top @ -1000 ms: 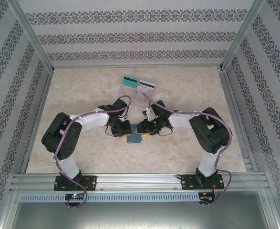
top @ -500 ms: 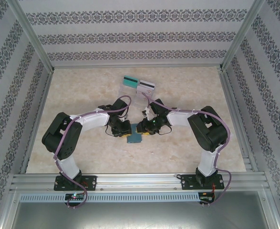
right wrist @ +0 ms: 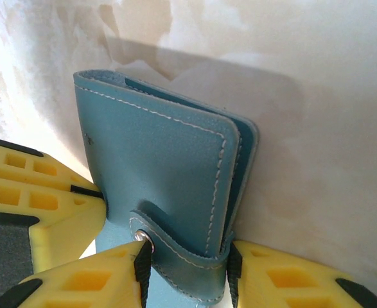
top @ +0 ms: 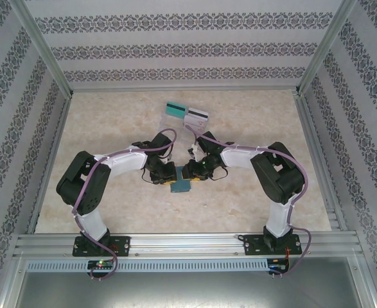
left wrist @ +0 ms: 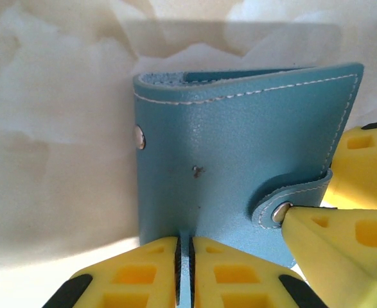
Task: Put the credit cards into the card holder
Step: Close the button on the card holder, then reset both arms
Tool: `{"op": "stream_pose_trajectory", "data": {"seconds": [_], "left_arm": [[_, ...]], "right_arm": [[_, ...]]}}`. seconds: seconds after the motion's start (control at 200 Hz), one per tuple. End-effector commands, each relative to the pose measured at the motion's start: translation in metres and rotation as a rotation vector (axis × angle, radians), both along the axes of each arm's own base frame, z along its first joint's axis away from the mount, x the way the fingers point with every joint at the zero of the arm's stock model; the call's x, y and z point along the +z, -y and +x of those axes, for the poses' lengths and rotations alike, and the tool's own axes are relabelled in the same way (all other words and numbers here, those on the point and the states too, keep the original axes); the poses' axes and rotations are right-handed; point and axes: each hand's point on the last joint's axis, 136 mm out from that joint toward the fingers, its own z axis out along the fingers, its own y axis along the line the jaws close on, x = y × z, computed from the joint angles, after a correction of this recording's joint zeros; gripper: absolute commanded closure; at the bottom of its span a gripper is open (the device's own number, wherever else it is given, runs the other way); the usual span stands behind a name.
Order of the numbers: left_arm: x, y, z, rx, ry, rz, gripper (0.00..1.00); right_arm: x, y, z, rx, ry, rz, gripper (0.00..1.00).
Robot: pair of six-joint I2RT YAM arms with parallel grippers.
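Top external view gives us both arms bent inward to meet at the middle of the marbled beige tabletop (top: pixel 111 199). There the left gripper (top: pixel 168 174) and the right gripper (top: pixel 190 171) face each other over the small teal-blue folding card holder (top: pixel 180 187). Well apart from them, toward the far wall, a teal-green plastic card (top: pixel 174 109) with a dark stripe lies just beside a white card (top: pixel 196 115), also dark-striped. Whatever is printed on either is too small for us to read.

From the left wrist we see the card holder (left wrist: pixel 239 160) folded, with white stitching along its edges and a round metal stud (left wrist: pixel 139 136) on its cover. The left gripper (left wrist: pixel 184 256) has its yellow fingers pressed together on the holder's near edge.

From the right wrist we see the clasp tab (right wrist: pixel 175 247) wrapped round the holder's open edge. The right gripper (right wrist: pixel 185 260) is clamped on that tab, one yellow finger on each side, with one tip against the tab's metal snap (right wrist: pixel 143 237).
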Motion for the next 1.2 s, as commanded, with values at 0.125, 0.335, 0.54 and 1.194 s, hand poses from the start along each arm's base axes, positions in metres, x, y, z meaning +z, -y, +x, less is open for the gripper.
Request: {"op": "stream_pose_trajectory", "data": {"seconds": [0.125, 0.335, 0.54, 1.194], "left_arm": [[-0.008, 0.014, 0.002, -0.021, 0.022, -0.037, 0.86], [-0.008, 0.016, 0.004, -0.019, 0.029, -0.045, 0.87], [-0.009, 0.017, 0.004, -0.018, 0.037, -0.060, 0.87], [0.139, -0.136, 0.070, 0.267, 0.682, 0.252, 0.26]], "right_arm": [[-0.041, 0.006, -0.023, 0.055, -0.038, -0.162, 0.61], [-0.046, 0.008, -0.023, 0.046, -0.066, -0.228, 0.62], [-0.045, 0.008, -0.027, 0.058, -0.079, -0.264, 0.63], [0.179, 0.167, 0.071, -0.368, 0.842, -0.327, 0.21]]}}
